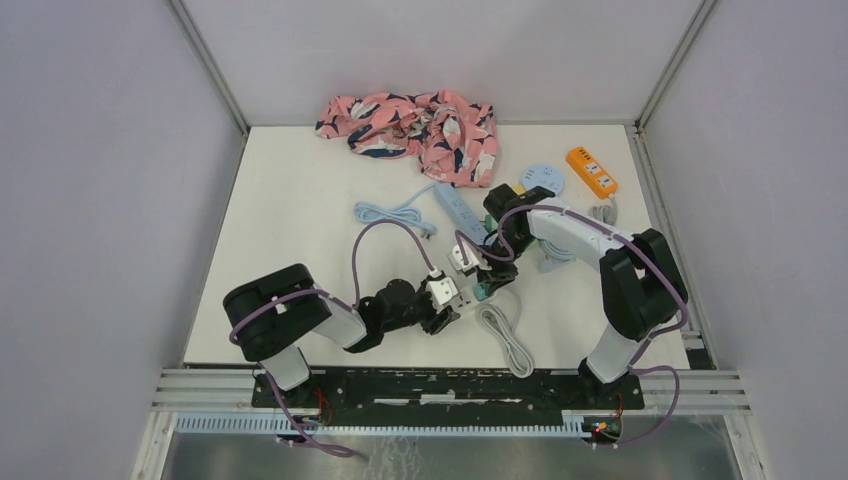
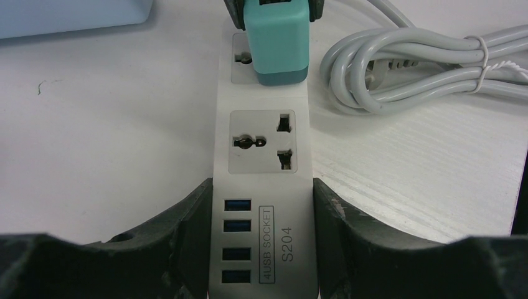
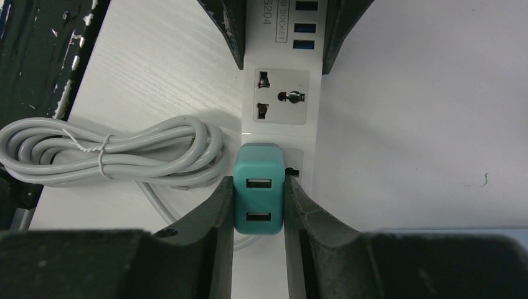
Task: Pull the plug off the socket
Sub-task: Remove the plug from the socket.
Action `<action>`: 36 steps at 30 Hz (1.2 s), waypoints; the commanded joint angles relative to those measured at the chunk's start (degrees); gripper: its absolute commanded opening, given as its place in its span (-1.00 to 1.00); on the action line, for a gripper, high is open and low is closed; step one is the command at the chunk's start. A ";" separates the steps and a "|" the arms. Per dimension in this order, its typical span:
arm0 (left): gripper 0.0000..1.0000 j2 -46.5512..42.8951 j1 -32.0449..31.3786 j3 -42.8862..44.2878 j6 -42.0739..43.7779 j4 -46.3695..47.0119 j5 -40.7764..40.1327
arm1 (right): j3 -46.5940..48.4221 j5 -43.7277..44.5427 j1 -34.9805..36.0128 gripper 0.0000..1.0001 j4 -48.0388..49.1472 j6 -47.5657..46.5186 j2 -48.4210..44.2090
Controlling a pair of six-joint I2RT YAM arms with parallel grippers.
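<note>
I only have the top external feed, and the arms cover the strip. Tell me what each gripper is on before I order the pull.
Observer: In the right wrist view, the right gripper is shut on the teal plug, with one finger flat against each side of it.
Operator: Now report the left one.
Observer: In the left wrist view, the left gripper clamps the white power strip at its USB end, with its fingers against both long edges.
</note>
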 commanded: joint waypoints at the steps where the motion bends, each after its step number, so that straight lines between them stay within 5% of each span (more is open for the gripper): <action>1: -0.94 -0.86 -0.17 -1.48 0.06 2.03 -2.03 | 0.66 -3.11 -2.59 -1.00 -4.52 -4.05 -0.60; 8: -0.94 0.29 -0.14 -0.60 -0.82 2.38 -0.50 | -2.99 -7.50 -0.34 -1.00 -2.44 -7.07 -2.16; 18: -0.94 0.47 -0.13 -0.55 -1.23 2.12 -0.37 | -3.03 -8.11 3.38 -1.00 5.74 2.23 -3.64; 26: -0.94 0.29 -0.13 -1.84 -1.47 2.91 -1.61 | -3.45 -2.71 -2.16 -1.00 3.64 -1.87 -4.59; 32: -0.94 -0.14 -0.17 -2.57 -1.65 3.52 -1.70 | -3.26 -7.82 -1.44 -1.00 -1.85 -7.49 -3.64; 36: -0.94 0.21 -0.12 -2.37 -1.92 3.79 -1.72 | -4.87 -8.50 3.01 -1.00 3.27 -3.28 -4.42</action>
